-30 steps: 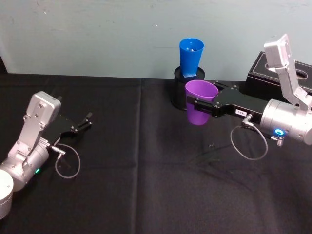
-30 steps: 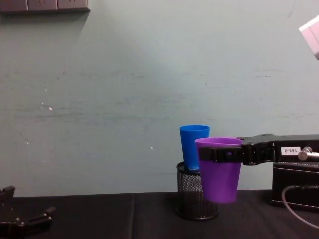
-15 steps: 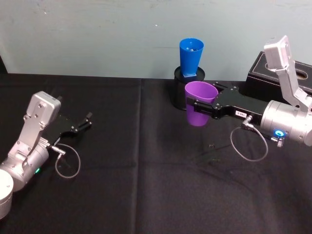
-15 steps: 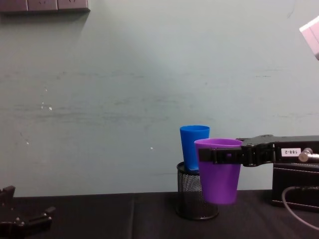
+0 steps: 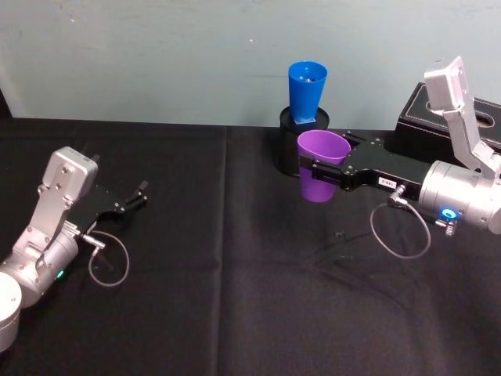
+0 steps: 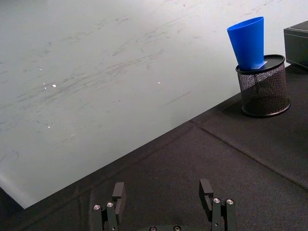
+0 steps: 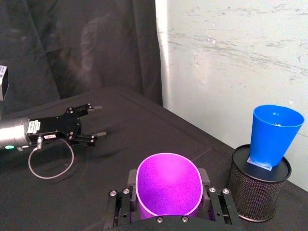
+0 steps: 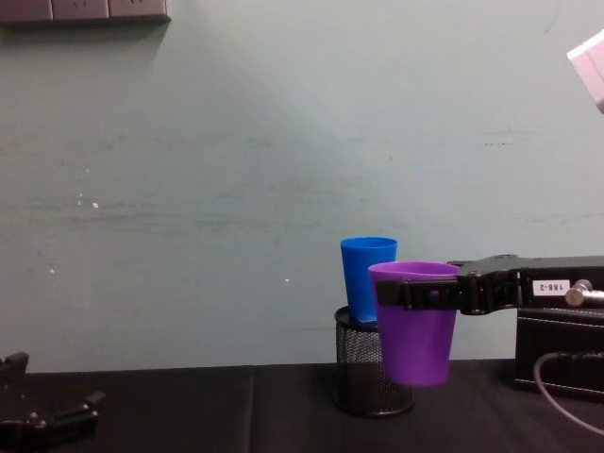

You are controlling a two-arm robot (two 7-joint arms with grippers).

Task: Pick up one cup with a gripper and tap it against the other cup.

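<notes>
My right gripper is shut on the purple cup just below its rim and holds it upright above the table. In the chest view the purple cup hangs in the gripper, partly in front of the blue cup. The blue cup stands upright on a black mesh holder by the wall. In the right wrist view there is a gap between the purple cup and the blue cup. My left gripper rests open on the table at the far left.
A black box stands at the back right, behind my right arm. The table carries a black cloth and ends at a pale wall. A cable loop hangs under my right wrist.
The purple cup has stayed still. My left arm has not moved.
</notes>
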